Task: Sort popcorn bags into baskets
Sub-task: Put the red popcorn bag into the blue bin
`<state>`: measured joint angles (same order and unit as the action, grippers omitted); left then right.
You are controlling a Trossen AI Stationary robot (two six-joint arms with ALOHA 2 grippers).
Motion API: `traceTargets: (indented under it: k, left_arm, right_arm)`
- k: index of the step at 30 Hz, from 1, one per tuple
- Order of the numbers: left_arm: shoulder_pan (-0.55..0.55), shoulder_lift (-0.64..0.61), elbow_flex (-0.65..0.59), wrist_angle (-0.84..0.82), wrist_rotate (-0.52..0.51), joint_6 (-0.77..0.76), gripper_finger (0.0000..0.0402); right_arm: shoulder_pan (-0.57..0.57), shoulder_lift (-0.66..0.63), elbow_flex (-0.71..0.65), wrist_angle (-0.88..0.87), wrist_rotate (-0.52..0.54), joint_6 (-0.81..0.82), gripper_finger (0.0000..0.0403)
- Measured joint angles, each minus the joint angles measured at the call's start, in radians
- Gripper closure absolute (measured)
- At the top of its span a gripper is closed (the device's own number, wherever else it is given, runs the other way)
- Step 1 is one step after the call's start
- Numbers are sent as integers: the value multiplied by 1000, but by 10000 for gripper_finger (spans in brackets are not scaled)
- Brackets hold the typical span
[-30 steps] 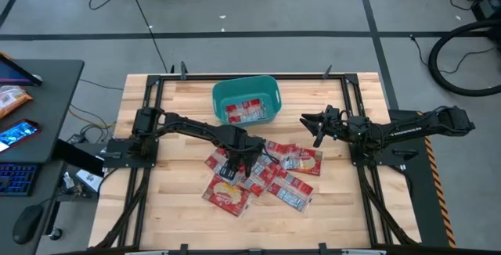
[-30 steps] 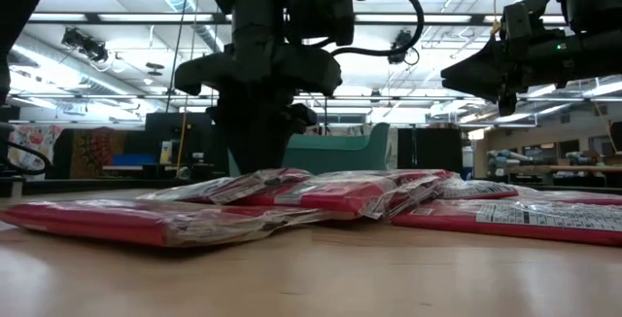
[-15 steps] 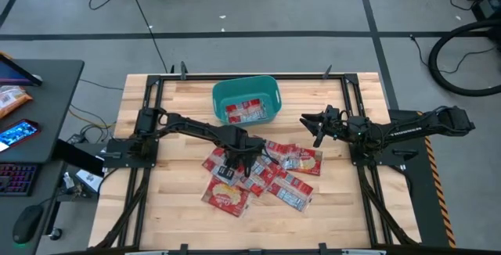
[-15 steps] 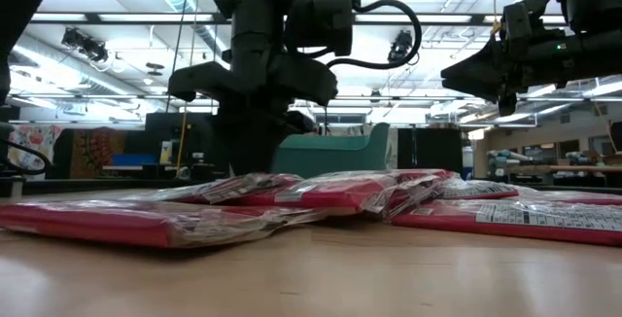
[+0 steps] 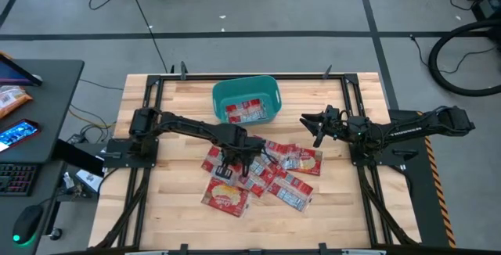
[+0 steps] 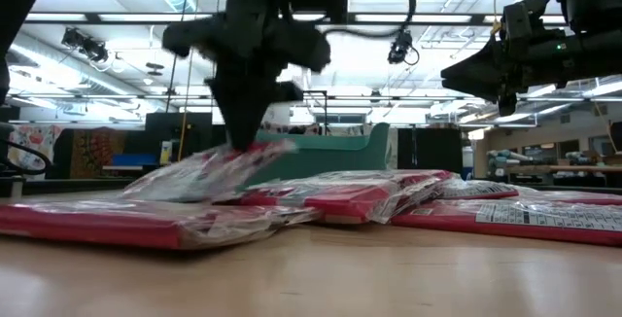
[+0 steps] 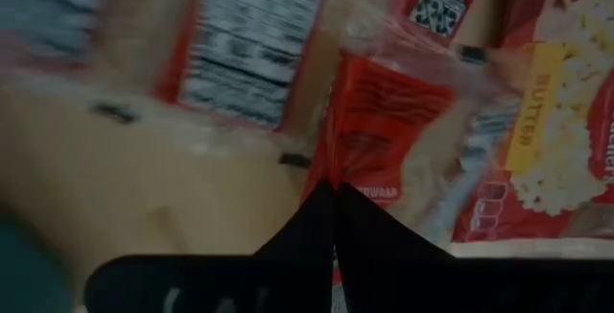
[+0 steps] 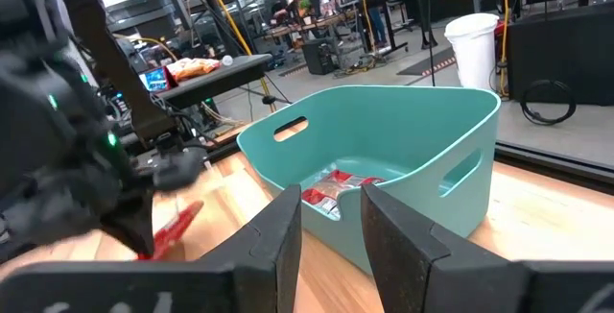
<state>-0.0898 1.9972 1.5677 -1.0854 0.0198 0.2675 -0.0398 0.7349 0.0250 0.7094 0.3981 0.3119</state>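
Several red popcorn bags (image 5: 286,183) lie in an overlapping pile on the wooden table's middle. More of them lie inside the teal basket (image 5: 270,91) at the far side. My left gripper (image 5: 232,159) stands over the pile's left part, shut on one popcorn bag (image 6: 199,173). My right gripper (image 5: 313,127) hovers open to the right of the basket, above the table, with nothing between its fingers (image 8: 280,228). Its wrist view looks into the basket (image 8: 422,150). My left gripper pinches the right-hand edge of a red popcorn bag (image 7: 353,164) between its two shut fingers, which come from above and point down. The held end (image 6: 260,150) is raised off the pile. The bag slants down toward the table's left, where its other end (image 6: 141,189) rests on the bags below.
Black frame rails (image 5: 149,141) run along the table's left and right sides. A dark desk (image 5: 39,114) with a phone and an orange packet stands off the table's left. Bare wood (image 5: 337,216) shows near the front edge.
My left gripper has shut on a bag in the pile and gone up. The bag's right end has lifted off the pile and the bag now tilts, its left end staying down. My right arm has kept still.
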Motion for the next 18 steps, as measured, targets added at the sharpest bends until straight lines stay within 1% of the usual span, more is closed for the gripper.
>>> traceTargets:
  k: [4,7,11,14,18]
  left_arm:
    - [2,-42,47,-37,-22,-27,397]
    - [2,-66,106,-86,-32,-39,397]
    - [6,-83,206,-148,-93,-40,398]
    - [26,-84,286,-167,-116,-39,398]
    - [70,-84,364,-165,-116,-16,398]
  right_arm:
    - [0,0,0,0,0,0,288]
    - [0,0,0,0,0,0,288]
    - [0,0,0,4,0,0,288]
    - [0,-1,0,9,0,0,288]
    - [0,0,0,11,0,0,288]
